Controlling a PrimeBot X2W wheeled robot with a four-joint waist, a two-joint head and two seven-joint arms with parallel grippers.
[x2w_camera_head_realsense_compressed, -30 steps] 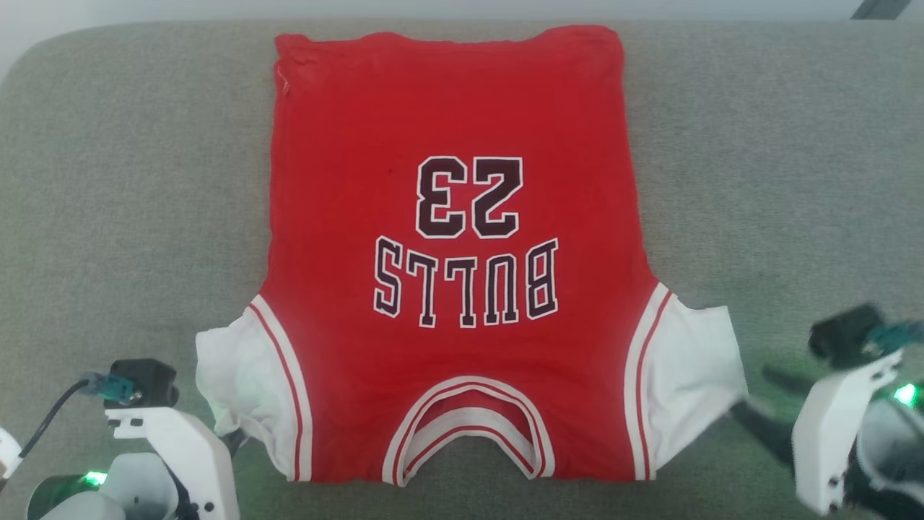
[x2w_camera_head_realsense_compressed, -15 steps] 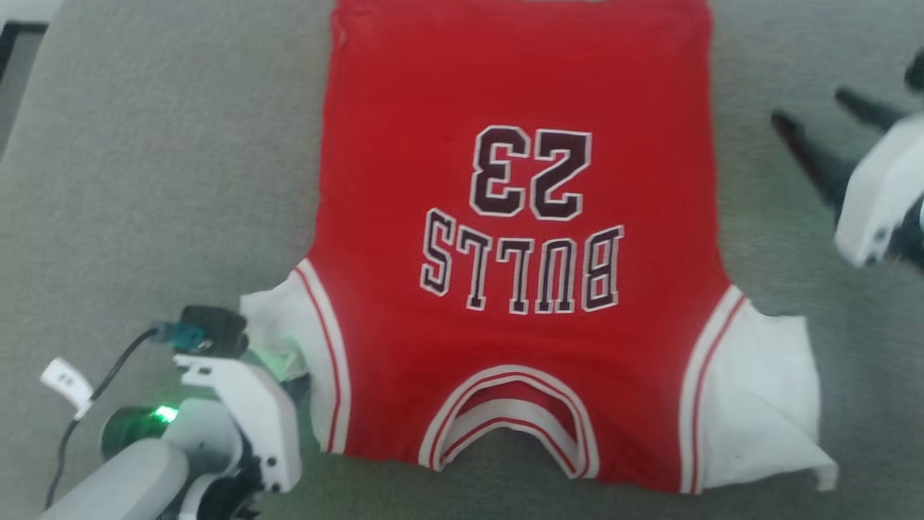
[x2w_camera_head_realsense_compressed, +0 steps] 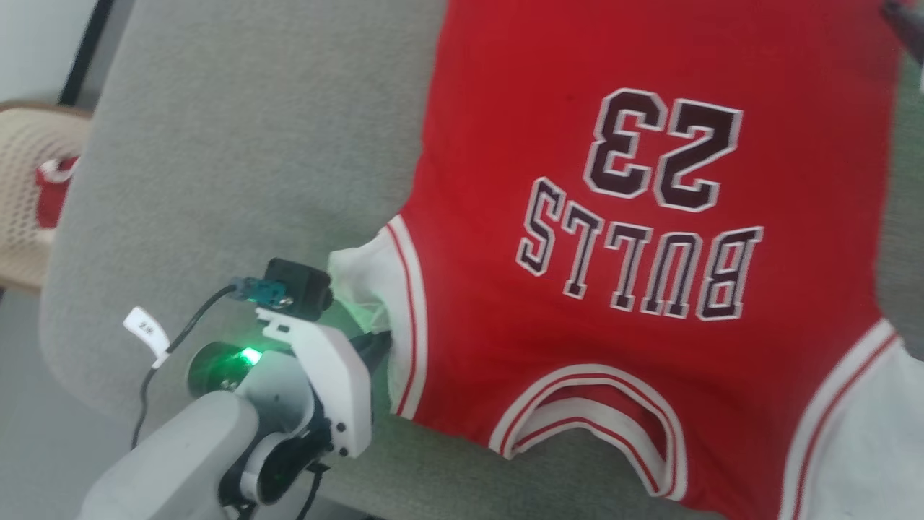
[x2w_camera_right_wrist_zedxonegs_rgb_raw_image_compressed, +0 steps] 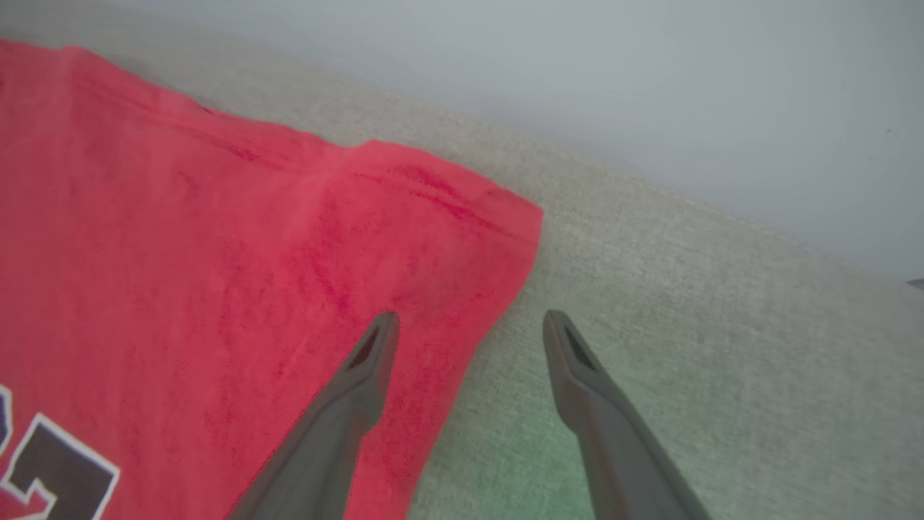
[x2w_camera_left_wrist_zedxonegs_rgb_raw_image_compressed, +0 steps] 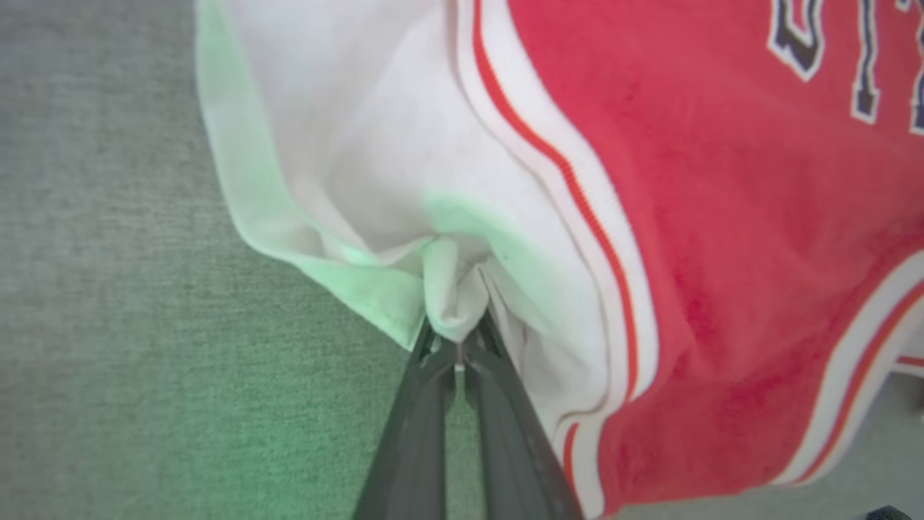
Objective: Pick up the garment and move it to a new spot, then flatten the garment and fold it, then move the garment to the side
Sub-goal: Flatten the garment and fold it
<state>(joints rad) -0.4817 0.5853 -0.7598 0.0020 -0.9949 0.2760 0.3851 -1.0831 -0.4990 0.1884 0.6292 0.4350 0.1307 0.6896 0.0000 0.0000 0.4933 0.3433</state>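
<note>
The garment (x2w_camera_head_realsense_compressed: 505, 144), a red jersey with white sleeves and a dark "23", lies spread flat on a grey cushion (x2w_camera_head_realsense_compressed: 253, 144), collar toward me. My left gripper (x2w_camera_head_realsense_compressed: 379, 343) is at the garment's left sleeve. In the left wrist view this gripper (x2w_camera_left_wrist_zedxonegs_rgb_raw_image_compressed: 456, 345) is shut on a bunched fold of the white sleeve (x2w_camera_left_wrist_zedxonegs_rgb_raw_image_compressed: 346, 180). My right gripper (x2w_camera_right_wrist_zedxonegs_rgb_raw_image_compressed: 469, 325) hangs open over the far right hem corner of the garment (x2w_camera_right_wrist_zedxonegs_rgb_raw_image_compressed: 216, 253): one finger is above red cloth, the other above the cushion (x2w_camera_right_wrist_zedxonegs_rgb_raw_image_compressed: 686, 289). One of its dark fingers (x2w_camera_head_realsense_compressed: 908, 20) shows at the head view's top right.
The cushion's left edge drops off to the floor at the head view's left. A beige woven basket (x2w_camera_head_realsense_compressed: 25, 166) holding something red stands beyond that edge. A pale wall (x2w_camera_right_wrist_zedxonegs_rgb_raw_image_compressed: 650, 87) rises behind the cushion's far edge.
The head camera has swung, shifting the whole picture right. My right gripper has gone from beside the right sleeve up to the far hem corner. The left stays shut on the sleeve.
</note>
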